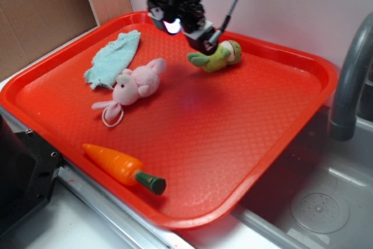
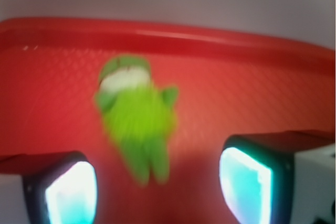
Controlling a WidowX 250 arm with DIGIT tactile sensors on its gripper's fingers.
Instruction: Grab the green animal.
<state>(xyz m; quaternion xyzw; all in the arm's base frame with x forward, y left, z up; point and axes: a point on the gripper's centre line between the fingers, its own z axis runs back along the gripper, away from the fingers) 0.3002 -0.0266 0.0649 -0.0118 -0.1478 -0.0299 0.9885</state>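
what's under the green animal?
Only the red tray; the green animal lies flat on it. Nothing pokes out around its edges; the patch directly beneath stays hidden.

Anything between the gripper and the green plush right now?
Nothing visible. In the wrist view the green animal lies on bare tray just ahead of the open gripper; the pink bunny is out of that view.

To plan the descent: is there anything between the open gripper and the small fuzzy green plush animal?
Nothing: in the wrist view only bare red tray separates the gripper from the green animal.
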